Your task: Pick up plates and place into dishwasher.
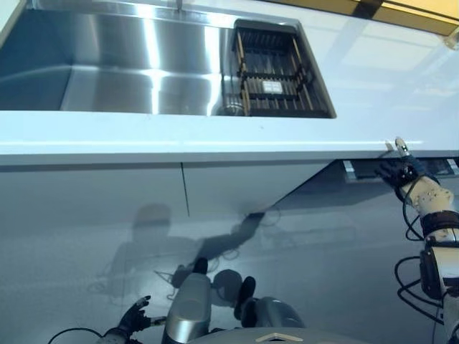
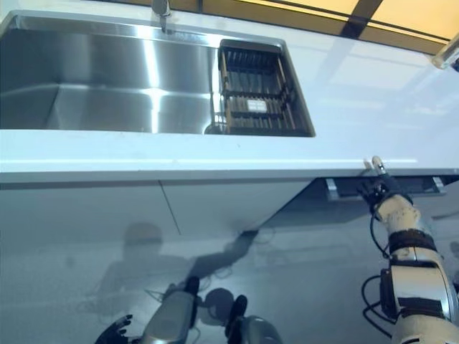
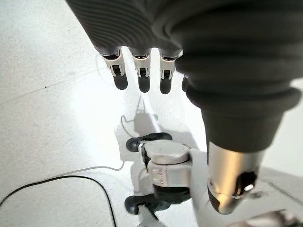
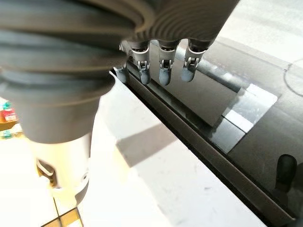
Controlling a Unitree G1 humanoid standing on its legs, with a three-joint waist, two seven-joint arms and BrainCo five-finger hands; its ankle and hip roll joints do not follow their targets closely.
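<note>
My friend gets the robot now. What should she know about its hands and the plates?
Right hand: open, straight fingers reaching up at the counter edge, by the top of the dark dishwasher under it. It holds nothing.
Left hand: low by the floor, fingers relaxed, empty.
Sink: a dark rack sits at its right end; I see no plates in it or on the counter.
Done: nothing yet; the dishwasher looks barely open at most.
Left: open the dishwasher, find the plates, load them.
</note>
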